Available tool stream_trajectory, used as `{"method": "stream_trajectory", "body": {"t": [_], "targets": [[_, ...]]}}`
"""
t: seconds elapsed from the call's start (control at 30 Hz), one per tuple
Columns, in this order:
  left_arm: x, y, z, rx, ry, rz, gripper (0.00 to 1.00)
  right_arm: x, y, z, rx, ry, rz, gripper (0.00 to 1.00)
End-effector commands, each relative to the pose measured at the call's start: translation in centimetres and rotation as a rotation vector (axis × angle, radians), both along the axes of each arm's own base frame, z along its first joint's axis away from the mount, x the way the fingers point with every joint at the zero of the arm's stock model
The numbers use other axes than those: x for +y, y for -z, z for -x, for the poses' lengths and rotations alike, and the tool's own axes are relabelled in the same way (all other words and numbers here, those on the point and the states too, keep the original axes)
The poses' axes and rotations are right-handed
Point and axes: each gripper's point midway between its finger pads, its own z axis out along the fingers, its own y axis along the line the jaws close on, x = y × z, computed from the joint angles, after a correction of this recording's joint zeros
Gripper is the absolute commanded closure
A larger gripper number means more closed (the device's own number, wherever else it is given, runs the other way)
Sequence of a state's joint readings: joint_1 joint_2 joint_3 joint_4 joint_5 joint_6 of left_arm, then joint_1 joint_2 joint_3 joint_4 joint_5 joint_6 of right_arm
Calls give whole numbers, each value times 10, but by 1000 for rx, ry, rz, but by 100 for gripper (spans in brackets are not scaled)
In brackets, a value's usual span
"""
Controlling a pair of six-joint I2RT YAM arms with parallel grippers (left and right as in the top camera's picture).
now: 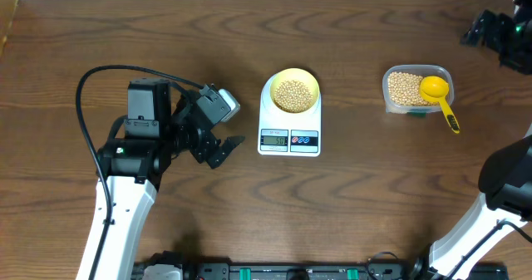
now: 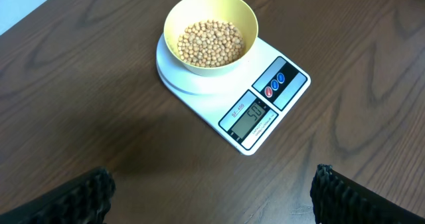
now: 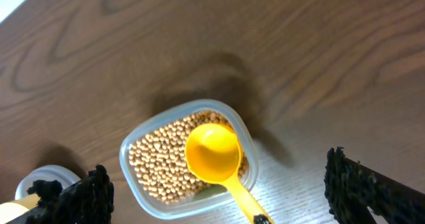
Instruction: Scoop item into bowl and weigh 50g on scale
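- Scale [image 1: 288,140], white digital kitchen model with a rounded rectangular body: lies midway across the dark wood-grain table [image 1: 166,31], small LCD and three round buttons toward the robot; shows lit digits too blurred to read surely.
- Small round pale yellow bowl [image 2: 211,6]: stands upright on the round platform at the scale's far end, nearly covering it.
- Small round tan-beige beans [image 2: 211,43]: lie in a shallow heap in the bowl, below its rim.
- Clear rounded-rectangular plastic container [image 3: 125,159]: sits well to the right of the scale, apart from it; holds more of the same beans.
- Bright yellow plastic measuring scoop [image 3: 212,154]: rests cup-up and empty on the beans in that container, handle sticking out over the near right rim.
- Left gripper [image 2: 212,201]: hovers near the scale's left side, aimed at it; stands spread wide, black ribbed fingers [image 2: 73,201] at either edge of the wrist view, clasping nothing.
- Right gripper [image 3: 222,194]: hangs toward the table's far right corner, looking down on the container; likewise gapes wide, touching neither scoop nor container.
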State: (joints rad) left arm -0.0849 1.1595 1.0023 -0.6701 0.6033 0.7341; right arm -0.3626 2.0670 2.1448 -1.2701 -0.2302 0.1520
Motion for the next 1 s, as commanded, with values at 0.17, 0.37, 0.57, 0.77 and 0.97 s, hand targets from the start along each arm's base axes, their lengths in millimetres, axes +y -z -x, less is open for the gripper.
{"method": "stream_trajectory", "body": {"t": [0.17, 0.37, 0.57, 0.77, 0.97], "targets": [[1, -6, -3, -17, 2, 3, 4, -6, -23, -15, -108, -21, 43, 1], [1, -6, -3, -17, 2, 3, 4, -3, -22, -14, -103, 5, 15, 2], [1, -6, -3, -17, 2, 3, 4, -2, -29, -25, -157, -10, 5, 7], [1, -6, -3, -17, 2, 3, 4, 6, -38, -31, -198, 9, -59, 9], [1, -6, -3, -17, 2, 3, 4, 23, -62, -13, -215, -26, -104, 8]]}}
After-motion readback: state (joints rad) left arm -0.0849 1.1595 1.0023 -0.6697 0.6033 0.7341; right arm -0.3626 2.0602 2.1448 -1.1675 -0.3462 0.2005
